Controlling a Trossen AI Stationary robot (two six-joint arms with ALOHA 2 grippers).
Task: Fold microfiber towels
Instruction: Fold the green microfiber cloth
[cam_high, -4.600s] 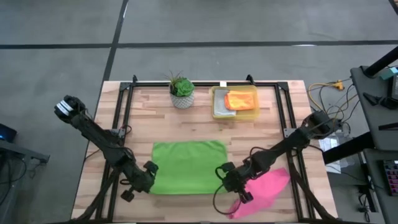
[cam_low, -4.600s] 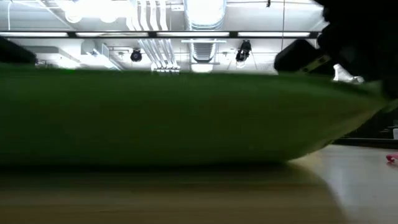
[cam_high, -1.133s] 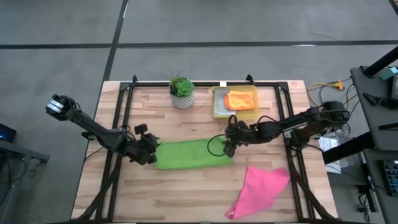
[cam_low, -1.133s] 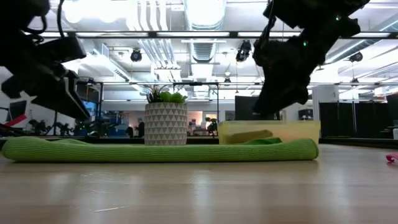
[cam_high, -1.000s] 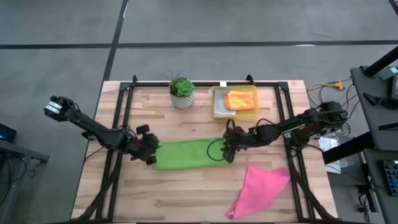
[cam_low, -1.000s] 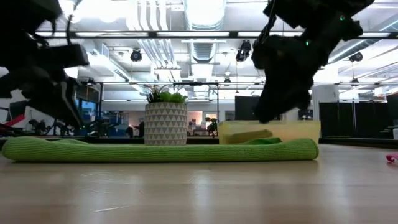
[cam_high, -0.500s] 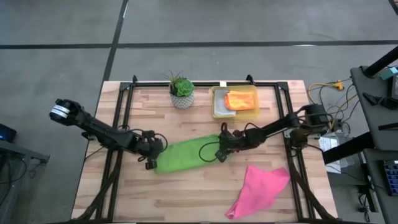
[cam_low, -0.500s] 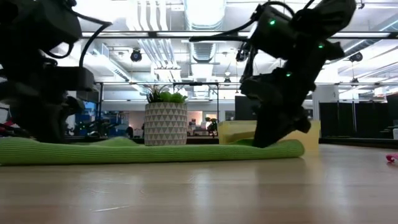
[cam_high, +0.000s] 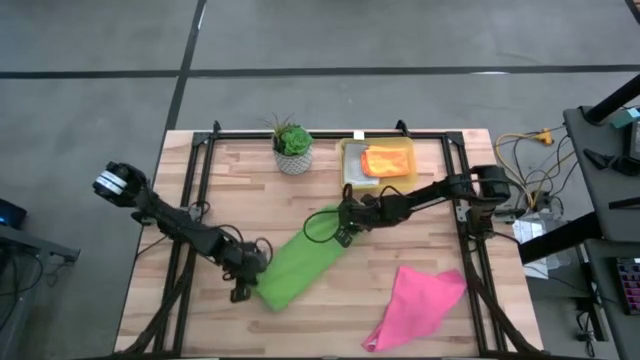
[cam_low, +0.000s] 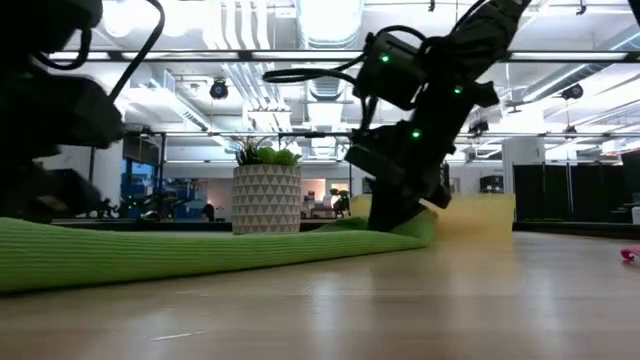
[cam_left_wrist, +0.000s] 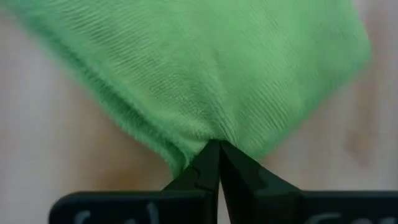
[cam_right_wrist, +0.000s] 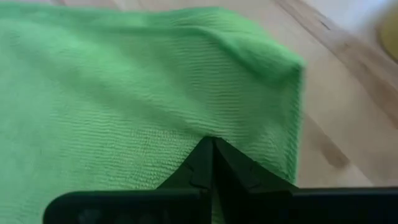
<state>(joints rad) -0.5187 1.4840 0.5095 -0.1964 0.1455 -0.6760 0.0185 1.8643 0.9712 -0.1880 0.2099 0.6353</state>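
The bright green towel (cam_high: 300, 260) lies on the table folded into a long strip, slanting from near left to far right. My left gripper (cam_high: 252, 278) is shut on its near-left end, and my right gripper (cam_high: 343, 228) is shut on its far-right end. The low view shows the strip (cam_low: 200, 255) flat on the wood, with my right gripper (cam_low: 395, 215) down on its end. The pink towel (cam_high: 415, 305) lies crumpled at the near right. An orange towel (cam_high: 385, 160) rests in the yellow bin (cam_high: 350, 178). My left gripper pinches the green strip's near-left short end (cam_left_wrist: 208, 130) between its two fingertips, slanting down from above. The cloth puckers toward the tips. It has a folded end of several layers, which rests on the table. My right gripper pinches the strip's far-right end (cam_right_wrist: 205, 127), a little in from the folded edge (cam_right_wrist: 292, 106), with the fingers slanting down. The cloth dips toward the tips. This end lies on the table.
A potted plant (cam_high: 293, 148) stands at the far middle, left of the yellow bin. A black frame (cam_high: 200, 170) runs along the table's left, far and right sides. Bare wood (cam_high: 320, 325) shows near the front edge.
The green strip has turned on the table from lying left to right into a slant. My left gripper has come down and gone toward the near edge with its end. My right gripper has sunk and gone toward the far edge and the left with the other end.
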